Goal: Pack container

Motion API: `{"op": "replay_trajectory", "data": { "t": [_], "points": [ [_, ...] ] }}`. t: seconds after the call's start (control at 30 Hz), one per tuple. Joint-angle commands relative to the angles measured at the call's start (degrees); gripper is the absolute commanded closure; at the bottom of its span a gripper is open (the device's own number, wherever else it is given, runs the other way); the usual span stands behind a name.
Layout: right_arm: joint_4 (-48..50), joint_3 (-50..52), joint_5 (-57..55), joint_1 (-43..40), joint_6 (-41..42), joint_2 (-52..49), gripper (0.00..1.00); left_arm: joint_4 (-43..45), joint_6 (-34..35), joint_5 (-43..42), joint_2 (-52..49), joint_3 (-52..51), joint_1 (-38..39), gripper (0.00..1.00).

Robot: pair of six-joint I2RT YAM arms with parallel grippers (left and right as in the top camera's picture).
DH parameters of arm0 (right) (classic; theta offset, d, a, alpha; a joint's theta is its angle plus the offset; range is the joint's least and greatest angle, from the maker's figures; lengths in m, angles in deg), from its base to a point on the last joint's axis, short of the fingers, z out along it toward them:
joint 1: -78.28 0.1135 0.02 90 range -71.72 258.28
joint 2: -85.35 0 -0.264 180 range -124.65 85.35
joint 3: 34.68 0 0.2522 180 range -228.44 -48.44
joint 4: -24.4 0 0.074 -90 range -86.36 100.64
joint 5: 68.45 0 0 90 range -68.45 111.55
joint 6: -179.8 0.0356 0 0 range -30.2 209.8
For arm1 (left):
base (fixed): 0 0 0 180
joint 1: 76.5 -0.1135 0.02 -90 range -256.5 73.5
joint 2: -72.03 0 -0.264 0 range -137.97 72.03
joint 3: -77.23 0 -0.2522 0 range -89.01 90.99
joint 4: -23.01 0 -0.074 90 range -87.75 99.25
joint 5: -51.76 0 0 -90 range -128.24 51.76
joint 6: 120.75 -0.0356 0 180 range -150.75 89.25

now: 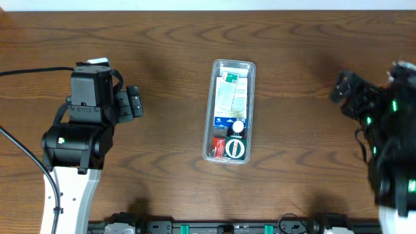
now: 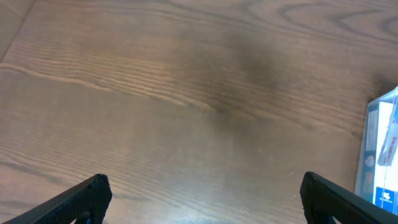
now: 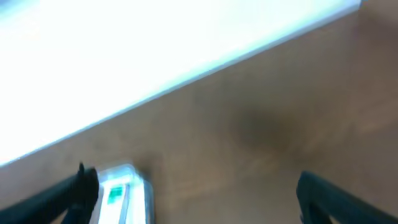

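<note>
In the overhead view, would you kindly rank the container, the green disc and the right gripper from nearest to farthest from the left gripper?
1. Container, table centre.
2. Green disc, container's near end.
3. Right gripper, far right.

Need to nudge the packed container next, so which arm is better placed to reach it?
Left, by a small margin. The left gripper is open, empty and looks slightly nearer the container than the right gripper, which is also open and empty but whose wrist view is blurred.
</note>
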Motion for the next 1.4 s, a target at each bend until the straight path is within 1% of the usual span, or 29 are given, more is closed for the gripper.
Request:
{"op": "replay_trajectory", "data": {
  "t": [0.0, 0.13, 0.4, 0.6, 0.8, 0.97, 1.37],
  "points": [
    [4.22, 10.51, -2.34, -0.17, -9.75, 8.52, 0.01, -0.02, 0.31, 0.68, 0.02, -0.15, -0.28, 0.02],
    [5.33, 21.18, -2.36, -0.17, -13.46, 18.18, 0.01, -0.04, 0.31, 0.68, 0.02, -0.15, -0.28, 0.02],
    [5.44, 40.59, -1.62, -0.17, -12.79, 33.51, 0.01, -0.02, 0.31, 0.68, 0.02, -0.15, -0.28, 0.02],
    [5.44, 49.53, -1.57, -0.17, -11.21, 41.94, 0.01, -0.04, 0.31, 0.68, 0.02, -0.15, -0.28, 0.02],
    [5.44, 54.03, -0.92, -0.17, -11.21, 46.56, 0.01, -0.02, 0.31, 0.68, 0.02, -0.15, -0.28, 0.02],
    [5.81, 54.21, -0.94, -0.17, -11.23, 49.4, 0.01, -0.02, 0.31, 0.68, 0.02, -0.15, -0.28, 0.02],
    [5.81, 54.21, -0.96, -0.17, -11.26, 49.68, 0.01, -0.02, 0.31, 0.68, 0.02, -0.15, -0.28, 0.02]
  ]
}}
